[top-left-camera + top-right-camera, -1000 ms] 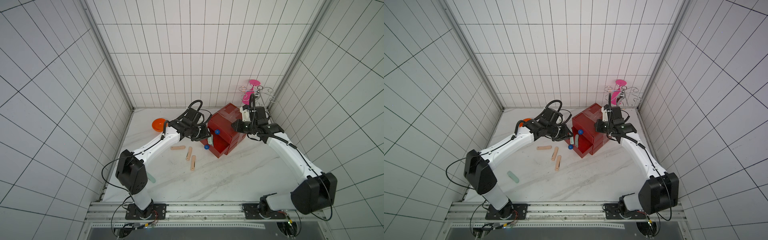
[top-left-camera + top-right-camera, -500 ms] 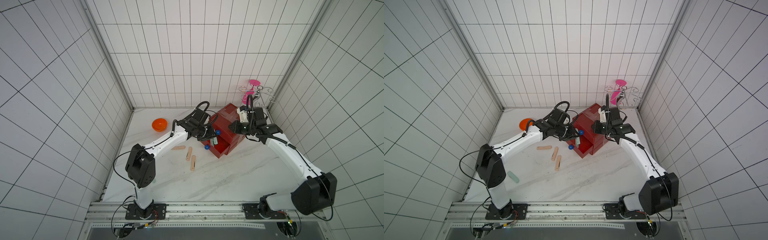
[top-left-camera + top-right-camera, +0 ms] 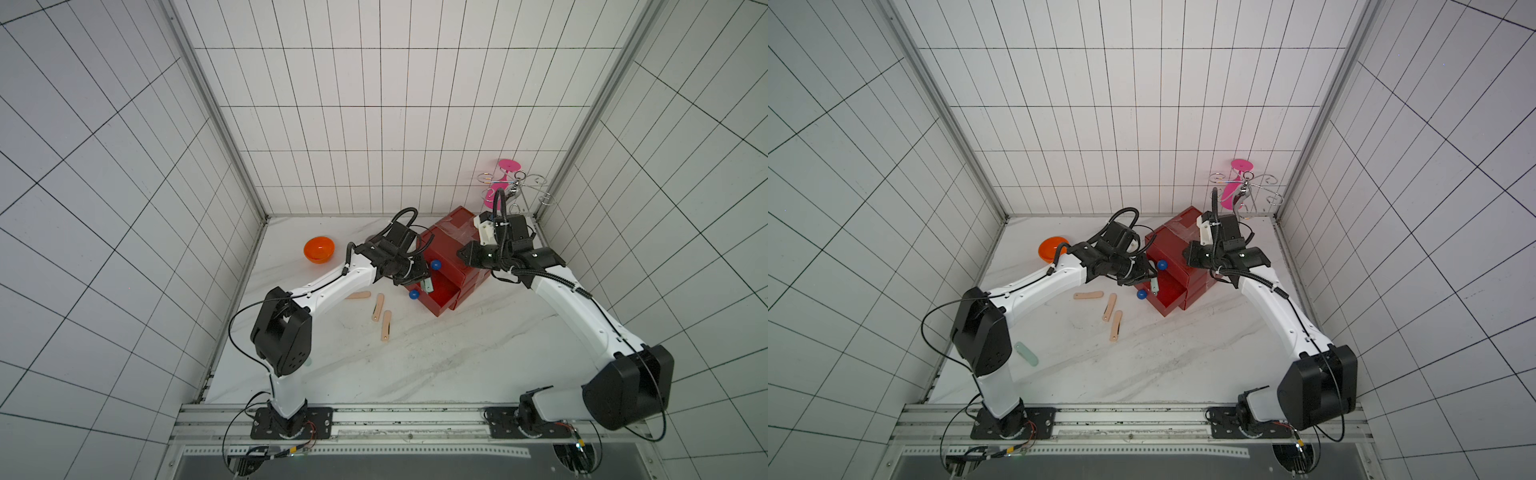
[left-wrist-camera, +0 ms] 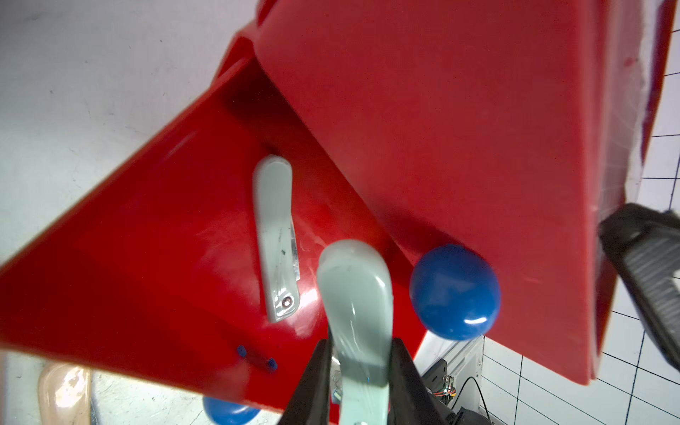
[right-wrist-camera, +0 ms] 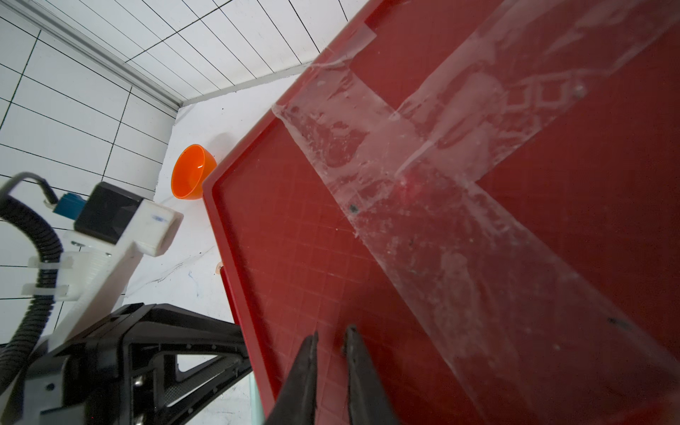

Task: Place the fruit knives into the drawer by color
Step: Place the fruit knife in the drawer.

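The red drawer (image 3: 453, 249) (image 3: 1173, 245) stands at the back with its bottom tray (image 3: 442, 297) pulled out. My left gripper (image 4: 362, 344) (image 3: 422, 278) is shut on a pale mint fruit knife (image 4: 355, 294) (image 3: 1155, 286), held just above that tray beside a blue knob (image 4: 454, 290). Another mint knife (image 4: 274, 239) lies inside the tray. Three peach knives (image 3: 358, 295) (image 3: 377, 306) (image 3: 386, 326) lie on the table left of the drawer. My right gripper (image 5: 331, 333) (image 3: 463, 255) is shut and empty, its tips against the taped top (image 5: 478, 184).
An orange bowl (image 3: 318, 249) (image 5: 191, 173) sits at the back left. A wire rack with a pink glass (image 3: 509, 187) stands in the back right corner. A loose mint knife (image 3: 1025, 353) lies near the left arm's base. White tiled walls close in three sides.
My left arm has reached further right, bringing the mint knife from beside the drawer's front to over the open bottom tray. The right arm has hardly moved.
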{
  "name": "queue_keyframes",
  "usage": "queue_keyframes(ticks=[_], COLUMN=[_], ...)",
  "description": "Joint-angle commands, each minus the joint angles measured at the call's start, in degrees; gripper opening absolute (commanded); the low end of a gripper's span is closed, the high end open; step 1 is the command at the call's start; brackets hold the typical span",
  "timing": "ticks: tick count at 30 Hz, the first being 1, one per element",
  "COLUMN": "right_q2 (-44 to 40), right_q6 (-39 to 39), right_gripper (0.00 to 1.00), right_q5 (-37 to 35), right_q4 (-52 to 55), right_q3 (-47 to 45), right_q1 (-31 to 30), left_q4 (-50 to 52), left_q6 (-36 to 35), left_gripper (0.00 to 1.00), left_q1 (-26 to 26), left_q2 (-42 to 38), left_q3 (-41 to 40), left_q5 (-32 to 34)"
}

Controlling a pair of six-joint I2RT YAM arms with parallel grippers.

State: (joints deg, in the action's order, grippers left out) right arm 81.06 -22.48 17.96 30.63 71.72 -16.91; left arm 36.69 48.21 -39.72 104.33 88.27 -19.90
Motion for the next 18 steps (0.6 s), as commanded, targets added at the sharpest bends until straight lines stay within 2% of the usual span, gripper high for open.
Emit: queue_keyframes(ticks=[1,18], right_q2=[4.9,4.9], right_q6=[-0.37,-0.37], right_gripper=[0.18,0.18], right_q5=[0.49,0.52], right_q4=[21.38,21.11], right_q3=[-6.28,-6.76], right_q1=[-1.29,-1.29], left_q4=[-2.9,-3.64], left_q6=[1.33,1.76], left_gripper=[0.26,0.3], left_q1=[-0.47,-0.99], left_q2=[0.16,2.02], left_q3=[-1.03,-1.43], left_q5=[1.48,1.88])
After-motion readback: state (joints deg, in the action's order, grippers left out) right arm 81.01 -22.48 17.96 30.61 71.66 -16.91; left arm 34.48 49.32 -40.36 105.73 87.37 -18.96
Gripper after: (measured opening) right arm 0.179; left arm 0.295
